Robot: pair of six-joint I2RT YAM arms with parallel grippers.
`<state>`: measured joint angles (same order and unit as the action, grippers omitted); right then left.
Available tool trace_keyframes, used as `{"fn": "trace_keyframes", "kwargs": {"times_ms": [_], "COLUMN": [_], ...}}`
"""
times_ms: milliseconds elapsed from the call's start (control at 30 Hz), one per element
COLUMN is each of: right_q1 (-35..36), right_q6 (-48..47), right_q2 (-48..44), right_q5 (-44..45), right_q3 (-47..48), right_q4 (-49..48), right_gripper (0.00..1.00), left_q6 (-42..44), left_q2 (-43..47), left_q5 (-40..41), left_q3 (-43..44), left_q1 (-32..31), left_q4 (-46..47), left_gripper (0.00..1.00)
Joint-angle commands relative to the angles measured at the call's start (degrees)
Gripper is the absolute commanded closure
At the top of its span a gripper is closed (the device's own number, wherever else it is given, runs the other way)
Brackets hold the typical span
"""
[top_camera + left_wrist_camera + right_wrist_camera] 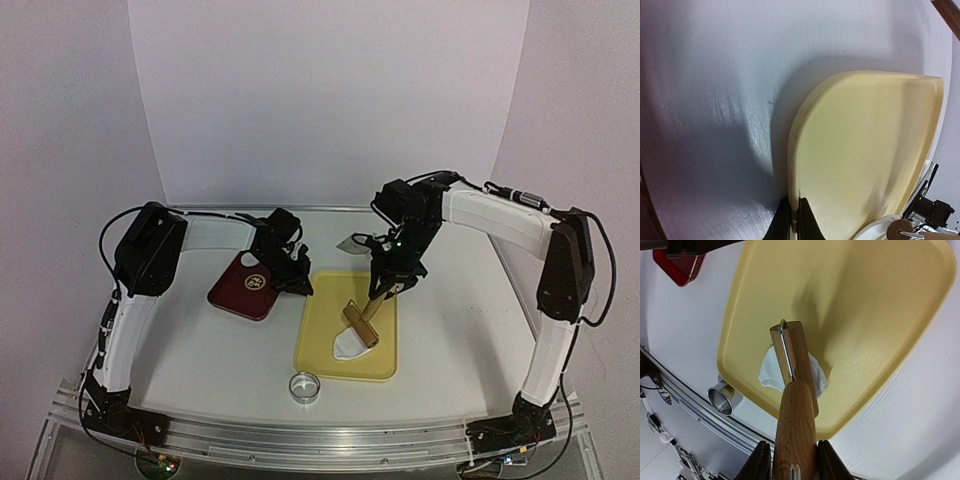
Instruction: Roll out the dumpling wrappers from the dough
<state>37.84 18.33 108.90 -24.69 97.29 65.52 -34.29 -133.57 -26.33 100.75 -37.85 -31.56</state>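
The dough (346,348) lies as a flattened, irregular white patch on the yellow board (335,300), close to the board's near edge and about midway between its left and right edges. A white, round piece like a cut dumpling wrapper is visible at the far end of the red tray. The head of the wooden rolling pin (792,355) rests on the dough, with white showing on either side of it in the right wrist view.

The pin's long axis slants from the right gripper (792,460) down toward the near left, so the dough sits ahead of and below those jaws, along the handle's line. The right jaws are clamped on the handle, one finger on each side. The left gripper (792,221) is at the board's far left edge, jaws together and apparently pinching the rim, well apart from the dough. The right arm is the nearer to the work.

The ring cutter (304,386) stands on the table just off the board's near edge, with neither gripper at it.

Assessment: rolling is in hand. The next stroke should run along the handle's line across the dough.
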Motion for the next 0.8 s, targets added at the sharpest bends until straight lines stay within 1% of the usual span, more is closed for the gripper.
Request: {"fn": "trace_keyframes", "kwargs": {"times_ms": [0, 100, 267, 333, 600, 767], "right_q1": [-0.7, -0.6, -0.7, -0.7, -0.7, -0.7], "right_q6": [0.0, -0.3, -0.3, -1.0, -1.4, -0.9], "right_q2": [1.9, 3.2, 5.1, 5.6, 9.2, 10.8], "right_q5": [1.0, 1.8, 7.9, 8.9, 10.6, 8.1], "right_q3": [0.1, -0.4, -1.4, -2.2, -4.8, -9.3], "right_q4": [0.4, 0.3, 1.6, 1.5, 0.5, -2.9], "right_gripper": [1.0, 1.0, 1.0, 1.0, 1.0, 1.0], "left_q6": [3.5, 3.8, 4.3, 4.4, 4.7, 4.4], "left_q2": [-1.3, -0.9, -0.6, -0.6, -0.5, -0.8], "left_q5": [8.8, 9.0, 9.4, 9.4, 8.6, 7.8], "left_q3": [-2.3, -2.2, -2.2, -2.3, -2.6, -2.8], "left_q1": [0.7, 0.7, 0.7, 0.7, 0.7, 0.7], "left_q4": [-5.0, -5.0, -5.3, -5.2, -4.7, -4.0], "left_gripper": [1.0, 1.0, 1.0, 1.0, 1.0, 1.0]}}
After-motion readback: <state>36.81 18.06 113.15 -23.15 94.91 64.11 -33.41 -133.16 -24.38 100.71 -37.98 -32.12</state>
